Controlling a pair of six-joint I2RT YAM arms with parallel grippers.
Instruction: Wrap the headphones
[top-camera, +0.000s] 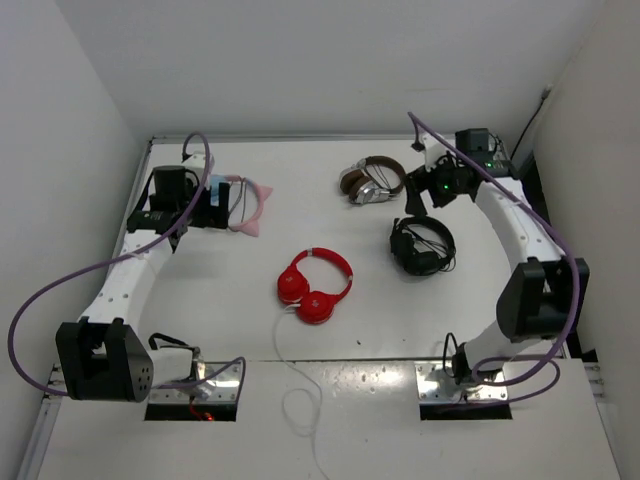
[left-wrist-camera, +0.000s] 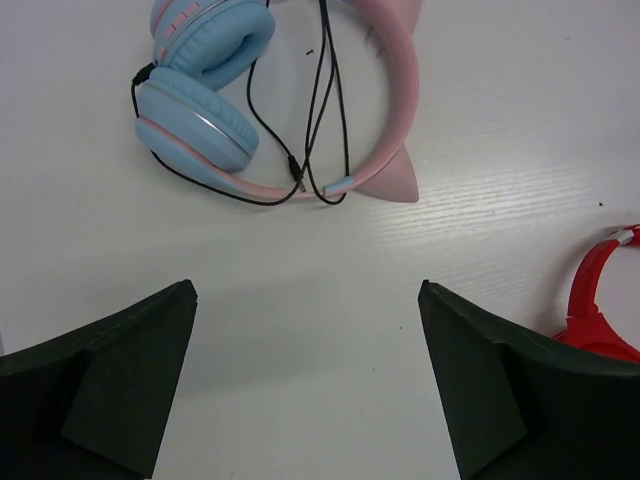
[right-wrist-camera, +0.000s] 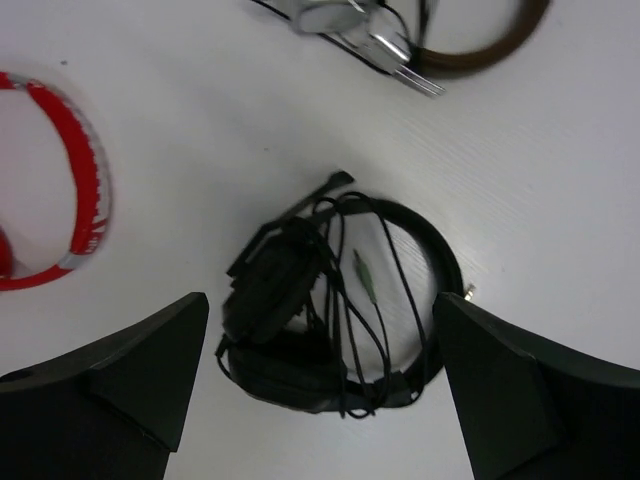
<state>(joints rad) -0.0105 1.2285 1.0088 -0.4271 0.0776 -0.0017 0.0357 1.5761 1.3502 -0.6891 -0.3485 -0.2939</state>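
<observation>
The headphones (top-camera: 315, 285) lie mid worktop (top-camera: 220, 310), about equally far from the left pincer (left-wrist-camera: 307, 300) and right pincer (right-wrist-camera: 320, 310), both spread apart, cable (top-camera: 277, 342) trailing to the near edge.

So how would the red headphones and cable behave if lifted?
The white cable lies in loose loops, so it is probably floppy and would trail. The red headphones lie flat, so pushed they likely slide, not roll.

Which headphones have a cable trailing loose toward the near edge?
The red headphones; only their white cable snakes far out from the cups.
</observation>
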